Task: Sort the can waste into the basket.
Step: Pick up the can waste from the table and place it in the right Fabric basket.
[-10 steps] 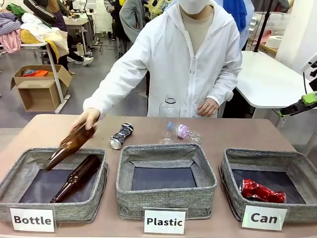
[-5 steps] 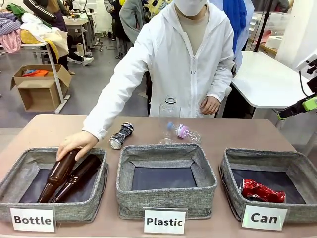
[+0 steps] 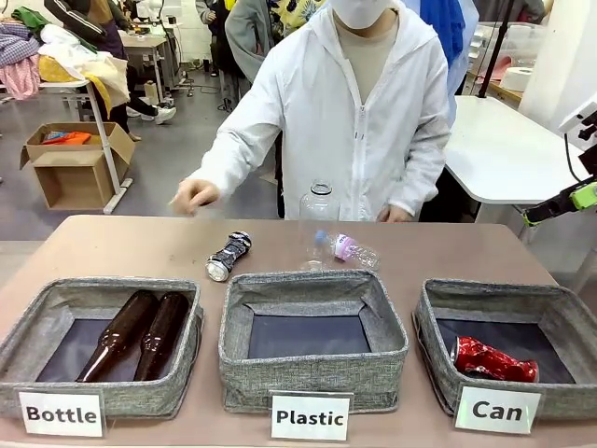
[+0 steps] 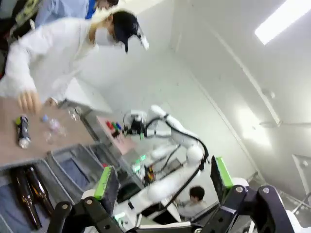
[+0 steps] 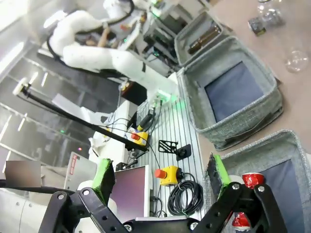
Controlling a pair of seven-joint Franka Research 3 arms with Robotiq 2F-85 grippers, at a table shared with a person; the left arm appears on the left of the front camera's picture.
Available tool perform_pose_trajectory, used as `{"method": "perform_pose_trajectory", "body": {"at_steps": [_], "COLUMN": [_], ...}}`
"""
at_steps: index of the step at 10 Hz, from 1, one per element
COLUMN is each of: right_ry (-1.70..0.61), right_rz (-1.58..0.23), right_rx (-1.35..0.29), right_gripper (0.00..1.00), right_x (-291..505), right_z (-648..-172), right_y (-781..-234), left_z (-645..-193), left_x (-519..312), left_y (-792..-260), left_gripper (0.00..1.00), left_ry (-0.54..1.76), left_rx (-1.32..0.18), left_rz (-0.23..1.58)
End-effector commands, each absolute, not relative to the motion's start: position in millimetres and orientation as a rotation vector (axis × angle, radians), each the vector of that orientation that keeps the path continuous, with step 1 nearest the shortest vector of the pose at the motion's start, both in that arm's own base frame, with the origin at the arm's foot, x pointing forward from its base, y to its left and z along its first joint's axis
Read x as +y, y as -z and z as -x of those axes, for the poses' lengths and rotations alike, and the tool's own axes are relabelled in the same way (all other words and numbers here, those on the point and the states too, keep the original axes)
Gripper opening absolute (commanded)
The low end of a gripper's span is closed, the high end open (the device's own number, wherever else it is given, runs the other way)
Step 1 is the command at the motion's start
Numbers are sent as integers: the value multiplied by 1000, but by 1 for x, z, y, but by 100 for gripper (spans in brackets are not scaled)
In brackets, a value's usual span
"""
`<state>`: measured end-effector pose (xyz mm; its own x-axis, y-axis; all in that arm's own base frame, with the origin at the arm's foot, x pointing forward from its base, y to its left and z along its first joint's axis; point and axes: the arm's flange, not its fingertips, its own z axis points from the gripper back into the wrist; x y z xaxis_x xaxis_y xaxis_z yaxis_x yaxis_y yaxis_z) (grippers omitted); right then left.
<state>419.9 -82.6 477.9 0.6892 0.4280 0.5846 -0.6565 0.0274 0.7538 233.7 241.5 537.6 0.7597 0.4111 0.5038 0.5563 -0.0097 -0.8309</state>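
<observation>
Hand [image 3: 194,195] pulled back, second bottle [image 3: 117,336] now binned; crushed can [image 3: 229,256] waited on desk [image 3: 466,247], close behind Plastic basket [image 3: 494,291]. Left gripper [image 4: 164,178] and right gripper [image 5: 160,177] held fingers spread, empty, probably clearing person's reach.

3 baskets [image 3: 312,375], 2 brown bottles [image 3: 117,334], 2 plastic bottles [image 3: 347,248], 2 crushed cans [image 3: 229,255].

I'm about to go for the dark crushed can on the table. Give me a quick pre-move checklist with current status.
1. Dark crushed can lies loose on the table, nothing touching it: ok.
2. Can basket has room, one red can inside: ok.
3. Right end effector open and empty: ok.
4. Left end effector open and empty: ok.
5. Person's hand clear of the can: not ok, it hovers by the far edge, near the can.
6. Plastic bottle apart from the can: ok.
</observation>
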Motion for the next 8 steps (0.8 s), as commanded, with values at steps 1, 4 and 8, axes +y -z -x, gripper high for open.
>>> {"method": "perform_pose_trajectory", "body": {"at_steps": [1, 4, 8], "right_ry": [-865, -865, -865], "right_rz": [-1286, -1286, -1286], "right_rx": [-221, -221, -221], "right_gripper": [100, 100, 100], "right_x": [-86, -86, -86], "right_z": [-419, -419, -419], "right_y": [-480, -480, -480], "left_z": [-235, -251, -255], "left_x": [188, 119, 110], "left_y": [-521, -470, -462], "left_gripper": [100, 100, 100], "left_ry": [292, 370, 346], "left_rx": [-601, -310, -276], "left_rz": [1554, 1378, 1381]}}
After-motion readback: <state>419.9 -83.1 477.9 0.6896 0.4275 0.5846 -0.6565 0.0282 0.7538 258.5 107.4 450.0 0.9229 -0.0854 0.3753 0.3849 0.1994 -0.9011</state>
